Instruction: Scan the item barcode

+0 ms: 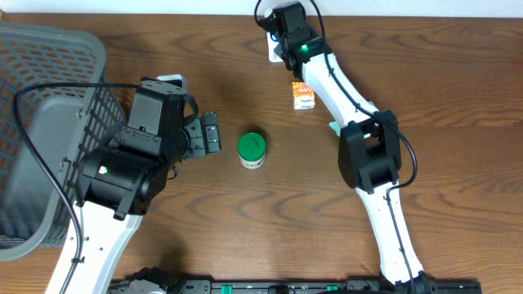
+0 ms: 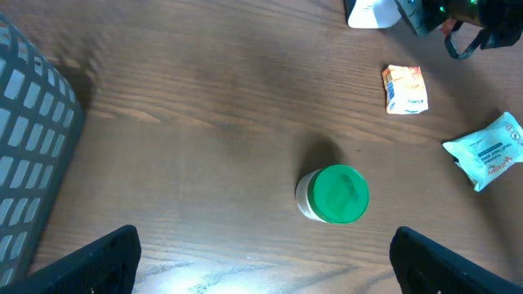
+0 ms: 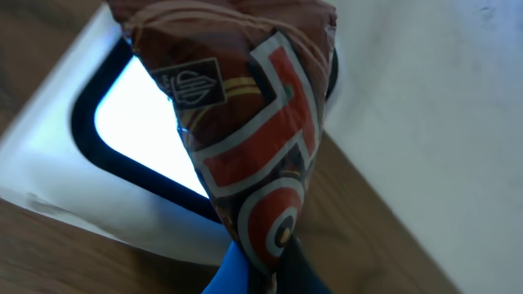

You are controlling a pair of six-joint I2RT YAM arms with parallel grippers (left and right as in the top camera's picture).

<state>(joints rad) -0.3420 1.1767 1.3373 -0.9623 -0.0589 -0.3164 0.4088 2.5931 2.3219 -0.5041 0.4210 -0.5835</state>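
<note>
Wooden surface (image 1: 245, 229). Landmark: green-lidded jar (image 1: 252, 149), upright, mid-surface, nothing touching it.

Left hand (image 1: 212, 134) is just left of the jar at about the same depth, fingers spread wide, nothing between them. In the left wrist view both fingertips sit at the bottom corners, with the jar ahead between them but apart.

Grey mesh basket (image 1: 49, 73) is well left of the jar, beyond the left arm.

Pale blue pouch (image 2: 488, 150) lies right of the jar, slightly farther back. In the overhead view it is mostly hidden under the right arm.

Small orange carton (image 1: 303, 96) lies flat, right of the jar and farther back, just beside the right arm.

Farthest from the jar, back and right at the surface's rear edge: white scanner (image 1: 272, 51). Right hand (image 1: 282, 39) is over it, fingers pressed together, pinching a brown-and-red packet (image 3: 253, 139) by one end. The right wrist view shows the packet directly in front of the scanner's bright window. Cannot tell if they touch.
</note>
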